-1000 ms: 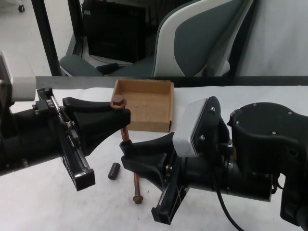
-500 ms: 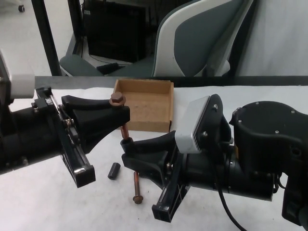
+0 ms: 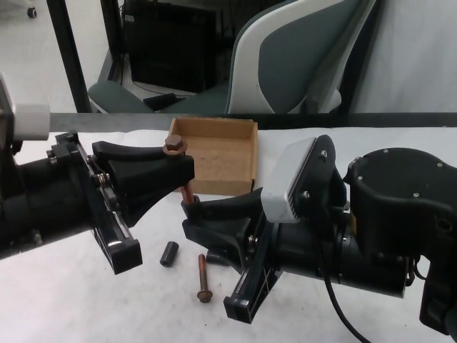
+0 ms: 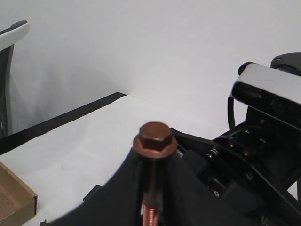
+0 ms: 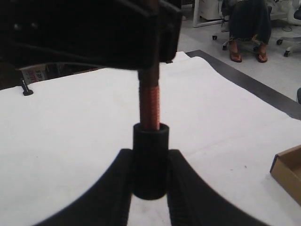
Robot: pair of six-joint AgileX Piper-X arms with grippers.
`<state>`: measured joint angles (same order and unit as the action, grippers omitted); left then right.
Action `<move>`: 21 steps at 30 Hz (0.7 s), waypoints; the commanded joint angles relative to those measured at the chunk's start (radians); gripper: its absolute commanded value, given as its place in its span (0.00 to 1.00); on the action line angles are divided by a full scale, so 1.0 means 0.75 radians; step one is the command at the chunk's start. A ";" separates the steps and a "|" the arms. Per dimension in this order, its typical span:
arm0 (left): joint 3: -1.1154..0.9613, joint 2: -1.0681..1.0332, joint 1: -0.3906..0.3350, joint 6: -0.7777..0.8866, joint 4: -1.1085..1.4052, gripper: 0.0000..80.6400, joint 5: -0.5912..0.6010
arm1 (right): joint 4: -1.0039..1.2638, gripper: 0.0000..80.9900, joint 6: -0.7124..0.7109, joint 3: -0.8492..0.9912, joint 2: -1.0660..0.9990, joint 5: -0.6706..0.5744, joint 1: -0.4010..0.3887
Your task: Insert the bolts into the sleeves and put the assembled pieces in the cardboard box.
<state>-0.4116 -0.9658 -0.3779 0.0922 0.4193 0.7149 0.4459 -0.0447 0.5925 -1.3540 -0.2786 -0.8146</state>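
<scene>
1. Left tool (image 3: pixel 182 166) of mine is pressed together on a copper-coloured bolt (image 4: pixel 154 141). It pinches the shank just under the flanged hex head, so the head sits above my fingertips and the bolt stands upright.
2. My right tool (image 5: pixel 149 176) is closed around a black sleeve (image 5: pixel 149 157), gripping its lower part between the two curved fingers. The sleeve stands upright with its open end up.
3. Both tools are held above the white worktop (image 3: pixel 64 307). The left one is directly over the right one, on the near side of the cardboard box (image 3: pixel 253 161).
4. The bolt's threaded end goes down into the sleeve's open top. A stretch of bare thread shows between my two tools. I cannot tell how deep the tip sits inside.
5. The cardboard box rests on the worktop near its far edge, open side up, beyond both tools and apart from them.
6. A second bolt (image 3: pixel 203 277) lies flat on the worktop on the near side of my right tool, with its head pointing toward me. It touches neither tool.
7. A second sleeve (image 3: pixel 169 254), also black, lies on the worktop near that loose bolt, on my left of it, with a gap between the two.
8. Beyond the worktop's far edge stands a grey and white chair (image 3: pixel 300 57).
</scene>
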 commanded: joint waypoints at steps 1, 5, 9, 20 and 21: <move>-0.007 0.001 -0.006 0.057 0.016 0.01 0.016 | 0.048 0.00 0.001 0.014 0.025 0.015 0.007; -0.007 0.001 -0.006 0.088 0.016 0.01 0.016 | 0.146 0.00 0.001 0.014 0.025 0.015 0.007; -0.007 0.001 -0.006 0.158 0.016 0.01 0.016 | 0.202 0.00 0.001 0.014 0.025 0.015 0.007; -0.007 0.001 -0.006 0.172 0.016 0.12 0.016 | 0.202 0.00 0.001 0.014 0.025 0.015 0.007; -0.007 0.001 -0.006 0.171 0.016 0.20 0.016 | 0.202 0.00 0.001 0.014 0.025 0.015 0.007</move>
<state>-0.4116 -0.9658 -0.3779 0.2292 0.4256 0.7189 0.5726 -0.0447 0.5925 -1.3540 -0.2830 -0.8146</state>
